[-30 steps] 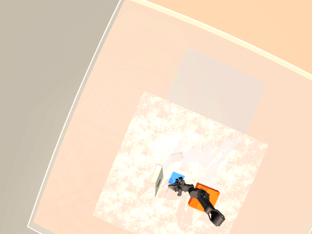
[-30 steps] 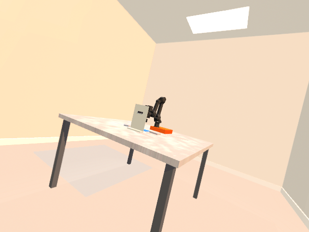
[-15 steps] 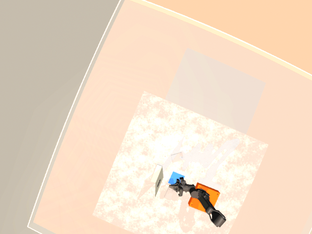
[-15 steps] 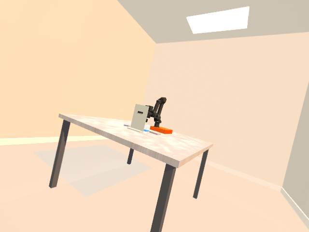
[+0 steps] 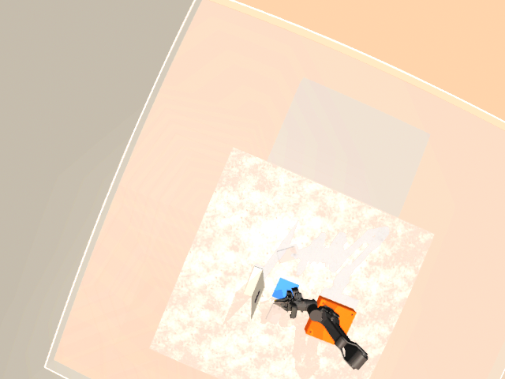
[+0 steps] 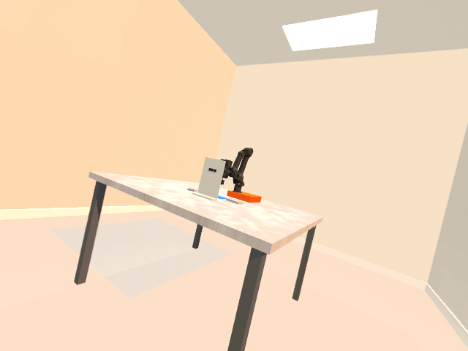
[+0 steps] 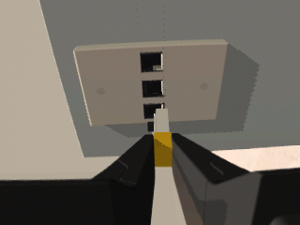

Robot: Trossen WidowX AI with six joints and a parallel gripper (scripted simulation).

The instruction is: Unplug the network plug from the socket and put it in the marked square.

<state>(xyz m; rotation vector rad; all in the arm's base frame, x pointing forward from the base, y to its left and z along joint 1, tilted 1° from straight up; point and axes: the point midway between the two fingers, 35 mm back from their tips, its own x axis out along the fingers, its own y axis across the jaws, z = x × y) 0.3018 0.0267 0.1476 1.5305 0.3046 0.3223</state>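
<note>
My gripper (image 5: pixel 274 302) (image 7: pixel 162 140) is shut on the network plug (image 7: pixel 162 152), a slim pale body with a yellow part between the fingertips. Its pale far end points at the socket plate (image 7: pixel 117 86) on the upright panel (image 5: pixel 254 281) (image 6: pixel 208 185) (image 7: pixel 258 28). The plate has a column of several dark openings; the plug overlaps the lower ones in the wrist view. The top view shows a gap between fingertips and panel; the plug cannot be made out there. The blue marked square (image 5: pixel 285 284) lies on the table, beside and partly under the gripper.
The arm (image 5: pixel 336 332) (image 6: pixel 247 152) stands on an orange base block (image 5: pixel 346 317) (image 6: pixel 249 197). A thin pale flat piece (image 6: pixel 234 200) lies on the table (image 6: pixel 260 222) near the blue square. Another small flat piece (image 6: pixel 191 189) lies on the panel's other side. The gripper partly hides behind the panel in the exterior view.
</note>
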